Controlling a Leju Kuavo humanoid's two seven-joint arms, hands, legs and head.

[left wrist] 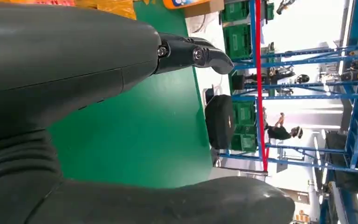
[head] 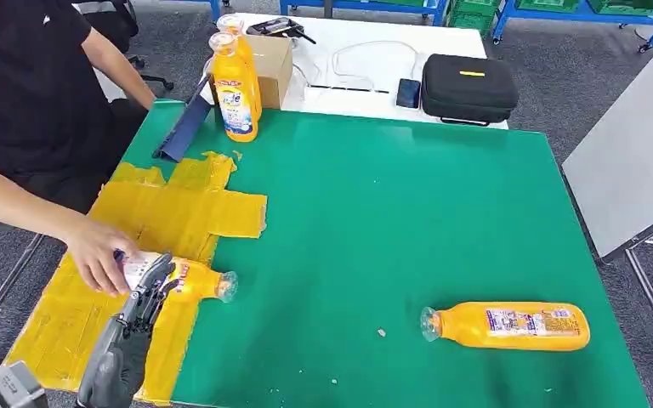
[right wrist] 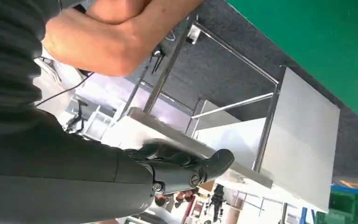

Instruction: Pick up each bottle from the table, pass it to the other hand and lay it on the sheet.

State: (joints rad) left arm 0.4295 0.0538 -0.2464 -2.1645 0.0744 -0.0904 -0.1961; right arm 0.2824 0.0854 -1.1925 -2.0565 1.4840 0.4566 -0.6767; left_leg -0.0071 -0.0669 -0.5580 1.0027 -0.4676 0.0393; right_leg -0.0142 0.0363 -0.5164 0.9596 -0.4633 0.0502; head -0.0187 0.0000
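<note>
Four bottles are in the head view. One bottle on the sheet (head: 194, 281) lies on its side on the yellow sheet (head: 178, 212) at the near left of the green table (head: 408, 221), cap end toward the middle. The left hand (head: 144, 293) is open, not gripping, and overlaps its label end in the head view, though I cannot tell whether it touches the bottle. A person's hand (head: 98, 255) covers the same end. The second bottle (head: 510, 325) lies on the bare green at the near right, well apart from the sheet. Two upright bottles (head: 235, 81) stand at the far edge beside a cardboard box (head: 274, 64).

The right hand (right wrist: 186, 165) hangs off the table with its fingers apart and nothing in them.

Judging by the full orange contents, each bottle is fairly heavy, stiff-walled and smooth, and lying down it will roll. The labelled middle of the body looks the best hold; the narrow neck would likely slip or tip.
</note>
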